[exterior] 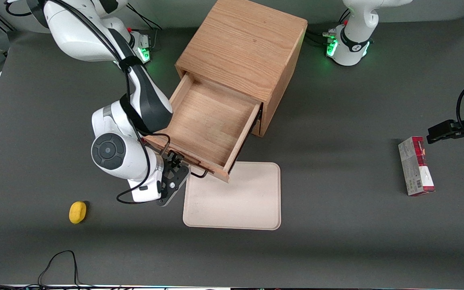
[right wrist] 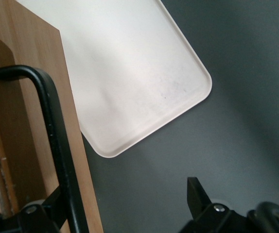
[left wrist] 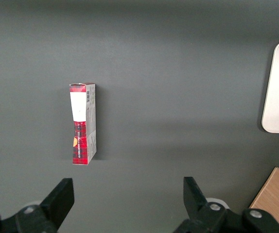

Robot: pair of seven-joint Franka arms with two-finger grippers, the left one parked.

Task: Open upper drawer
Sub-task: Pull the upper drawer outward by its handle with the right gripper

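- Dark grey matting covers the table (exterior: 336, 161), which carries a light oak cabinet (exterior: 248, 44) near its middle.
- Fingers (right wrist: 198, 196) of the gripper (exterior: 177, 163) stand apart, one on each side of the thin black wire handle (right wrist: 57, 145); the wrist view shows the handle beside one finger and a wide gap to the other, so nothing is clamped.
- That handle belongs to the upper drawer (exterior: 208, 121), which is pulled well out of the cabinet, its bare wooden floor open to view from above.
- A cream tray (exterior: 236, 197) lies flat on the matting just below the drawer front, at about 4 o'clock from the gripper in the front view; the front's corner overhangs the tray's edge.
- A small yellow object (exterior: 77, 212) sits at about 8 o'clock from the gripper, well apart.
- Toward the parked arm's end of the table lies a red and grey carton (exterior: 416, 166).
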